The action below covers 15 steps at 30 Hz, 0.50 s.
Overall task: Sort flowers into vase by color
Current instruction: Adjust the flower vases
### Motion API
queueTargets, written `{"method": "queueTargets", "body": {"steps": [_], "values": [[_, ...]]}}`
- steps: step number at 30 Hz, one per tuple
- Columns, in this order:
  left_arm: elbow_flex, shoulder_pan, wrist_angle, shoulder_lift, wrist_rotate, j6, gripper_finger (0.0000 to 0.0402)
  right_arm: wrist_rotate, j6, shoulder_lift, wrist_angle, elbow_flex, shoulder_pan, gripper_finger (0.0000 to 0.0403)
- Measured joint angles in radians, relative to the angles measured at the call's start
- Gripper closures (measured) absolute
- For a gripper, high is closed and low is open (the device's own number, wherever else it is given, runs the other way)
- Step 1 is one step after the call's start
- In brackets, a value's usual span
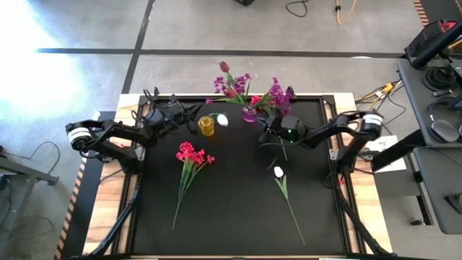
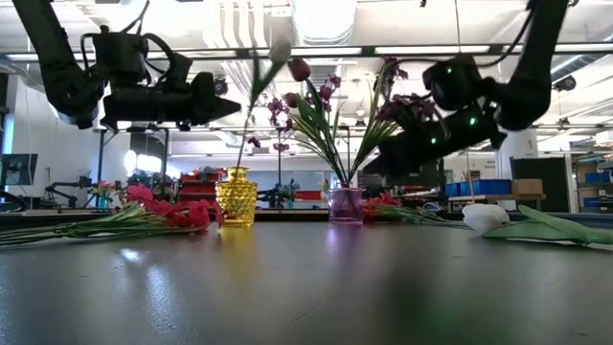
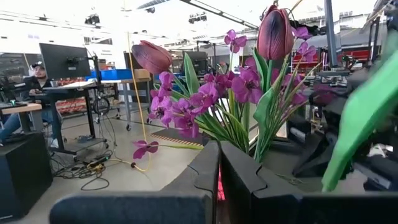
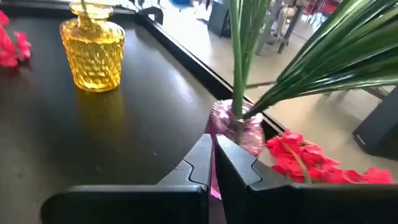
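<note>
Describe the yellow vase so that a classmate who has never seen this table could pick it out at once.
Start at the black table and look to its far edge, where two small glass vases stand. The yellow vase is the one nearer the left arm, with a white flower standing in it. Unlike the purple vase, which is packed with purple blooms, it is amber, bumpy and holds one thin stem.

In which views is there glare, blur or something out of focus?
High view: strong white glare washes out the floor at the upper left. Low view: the near part of the black table is blurred and mirrors the yellow dimpled glass vase. Left wrist view: a green leaf close to the lens is out of focus.
</note>
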Motion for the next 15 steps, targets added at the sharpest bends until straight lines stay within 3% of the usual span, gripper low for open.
{"method": "queueTargets", "body": {"steps": [7,10,15], "values": [[-0.005,0.000,-0.002,-0.001,0.000,-0.003,0.0401,0.000,0.023,-0.228,-0.336,-0.008,0.004,0.0391],[-0.007,0.000,-0.001,-0.002,-0.001,-0.005,0.0401,0.008,0.077,-0.215,-0.299,-0.030,0.004,0.0391],[-0.008,0.000,-0.001,-0.002,-0.006,-0.006,0.0401,0.024,0.108,-0.059,-0.110,-0.029,0.004,0.0391]]}}
